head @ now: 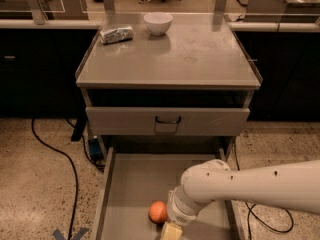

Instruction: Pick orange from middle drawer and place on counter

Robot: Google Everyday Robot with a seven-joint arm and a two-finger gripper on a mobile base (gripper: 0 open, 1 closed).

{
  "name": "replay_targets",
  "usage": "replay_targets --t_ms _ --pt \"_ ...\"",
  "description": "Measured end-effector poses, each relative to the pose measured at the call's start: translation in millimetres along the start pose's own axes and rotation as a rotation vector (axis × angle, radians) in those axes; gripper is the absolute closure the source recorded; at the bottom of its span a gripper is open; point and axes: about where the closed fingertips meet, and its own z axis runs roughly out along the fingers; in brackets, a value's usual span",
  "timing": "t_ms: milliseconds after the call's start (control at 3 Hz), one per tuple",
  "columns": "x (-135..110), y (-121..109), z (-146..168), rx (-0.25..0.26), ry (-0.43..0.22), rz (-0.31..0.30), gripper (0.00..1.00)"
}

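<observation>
The bench (200, 59) carries a white bowl (158, 23) and a packet (116, 34) at its far edge, and below it the open middle drawer (135, 184) holds the orange (158, 212) near its front. The gripper (171, 230) sits low, just right of the round fruit, and we cannot tell how its jaws stand.

Down at the bottom edge, the gripper (171, 231) sits in the middle drawer (131, 184) just right of the orange (158, 212), and the frame slices it off, so only its pale upper part shows. The drawer's near end is cut off there too. The white arm (240, 186) covers much of the drawer's right side, then runs out past the right edge. Up on the counter (200, 54), the print on the packet (116, 34) is too small to read.
</observation>
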Motion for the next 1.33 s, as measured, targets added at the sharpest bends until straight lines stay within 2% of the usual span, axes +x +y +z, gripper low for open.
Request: replay_targets --t_ms 333,667,1333 --pt "-8.3 -8.7 10.4 0.025 -0.01 -0.009 0.0" --pt "-24.1 -32.0 30.3 0.053 -0.033 -0.038 0.0" --pt "-38.2 -64.2 84.9 0.031 -0.065 -0.036 0.0"
